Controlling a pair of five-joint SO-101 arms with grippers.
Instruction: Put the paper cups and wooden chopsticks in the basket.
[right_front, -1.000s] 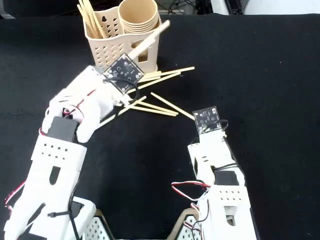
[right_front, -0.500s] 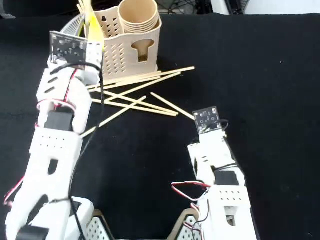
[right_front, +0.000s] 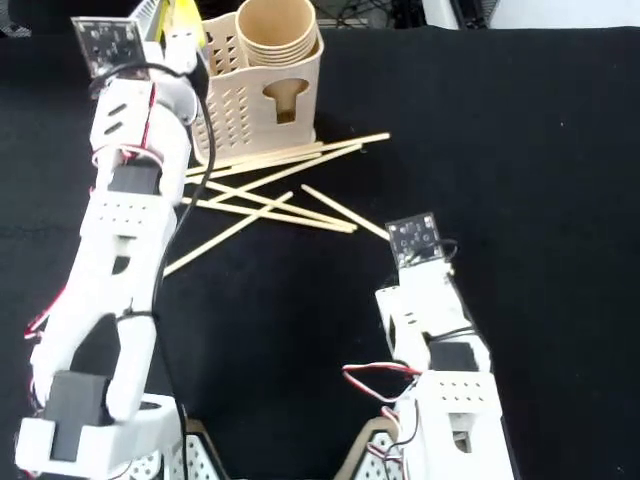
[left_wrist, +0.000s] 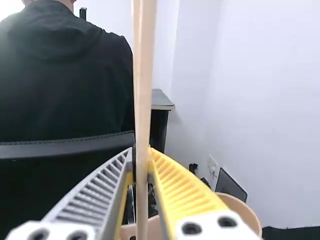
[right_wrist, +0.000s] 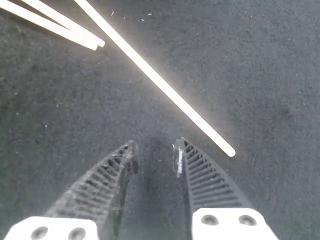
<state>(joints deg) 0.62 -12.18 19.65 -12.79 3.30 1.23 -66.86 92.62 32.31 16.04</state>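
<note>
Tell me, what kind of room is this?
Probably a lab or office workroom: white plastic robot arms stand at a black cloth-covered table, with plain white walls and a dark cabinet behind.

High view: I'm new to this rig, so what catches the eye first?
The left claw, up at the basket's far-left corner, is shut on one chopstick held upright. The basket already holds stacked paper cups, while loose chopsticks lie fanned on the black table in front of it.

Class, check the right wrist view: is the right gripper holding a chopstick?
No, the right gripper is open and empty; a chopstick lies beyond it.
</note>
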